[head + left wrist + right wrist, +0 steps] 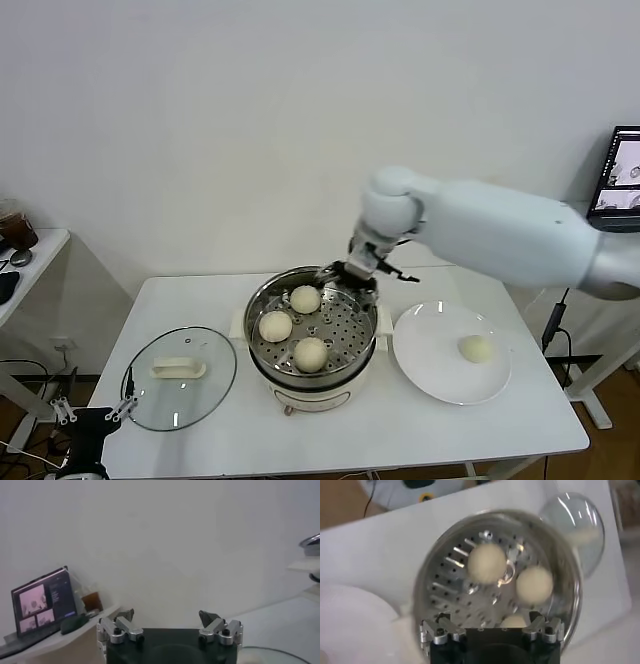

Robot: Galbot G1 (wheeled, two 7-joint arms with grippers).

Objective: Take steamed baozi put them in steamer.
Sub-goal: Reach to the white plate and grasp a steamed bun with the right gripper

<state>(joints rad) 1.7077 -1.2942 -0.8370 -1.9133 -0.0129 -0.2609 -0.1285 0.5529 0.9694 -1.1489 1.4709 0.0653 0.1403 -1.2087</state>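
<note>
While three steamed baozi point(311, 353) sit in the steamer point(263, 301) and one on the plate point(425, 358), the right gripper point(348, 272) hovers above the steamer's far rim, fingers spread; the left gripper point(170, 625) rests low beside the worktop point(420, 430), fingers spread too.

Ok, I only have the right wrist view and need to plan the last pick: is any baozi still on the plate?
Observer: Yes, one baozi lies on the plate, right of the steamer.
Operator: My view cuts off the near side of the tray. How many are in?
Observer: Three, at and, apart from one another.
Operator: Where is the other arm?
Observer: The left end effector is parked low off the table's front-left corner, near the glass lid, open and empty.
</note>
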